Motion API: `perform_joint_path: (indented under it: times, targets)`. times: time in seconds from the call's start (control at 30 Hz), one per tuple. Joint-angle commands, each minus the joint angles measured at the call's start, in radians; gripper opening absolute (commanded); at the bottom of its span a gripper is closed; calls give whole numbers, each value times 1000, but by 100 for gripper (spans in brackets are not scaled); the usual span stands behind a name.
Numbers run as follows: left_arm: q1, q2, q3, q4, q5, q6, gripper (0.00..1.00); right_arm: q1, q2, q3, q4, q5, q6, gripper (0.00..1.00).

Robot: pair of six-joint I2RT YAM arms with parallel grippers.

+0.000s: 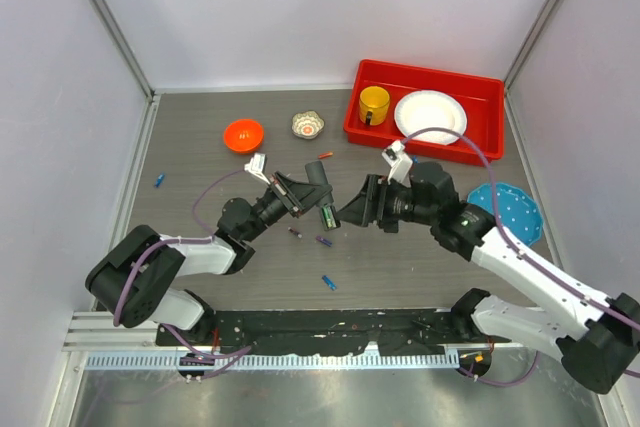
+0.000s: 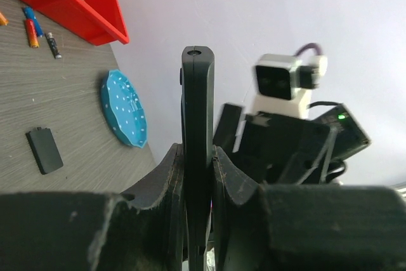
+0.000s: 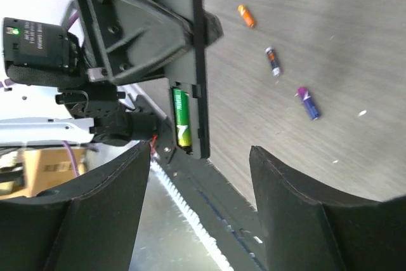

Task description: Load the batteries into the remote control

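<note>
Mid-table, the left tool clamps the remote control, with a green cell showing in its slot. The right tool points at it from just beside. Loose batteries lie scattered on the table. Farther back sit an orange bowl and a red tray holding a yellow mug and a white plate.

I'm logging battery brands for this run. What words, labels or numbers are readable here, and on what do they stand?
No text reads clearly in any view.
Green battery in the remote control: white markings, too blurred to read.
Black box with a green light: faint white print, too small to read.
Loose batteries: labels too small to read.
</note>
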Motion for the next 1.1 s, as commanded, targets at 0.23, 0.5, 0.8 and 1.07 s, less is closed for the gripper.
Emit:
perform_joint_path:
  times: [0.23,0.5,0.8,1.07]
  targets:
    - [1,17,65,8,0,28,0,267,91,446,-531,628,-383,69]
    - [-6,-94,135,-388,-86,109,0,406,204,518,-525,853,-376,66]
    - [-6,-103,140,-482,-118,93,0,436,252,529,-461,880,-376,65]
    - [-8,-98,135,-446,-109,73,0,460,342,553,-425,822,-373,63]
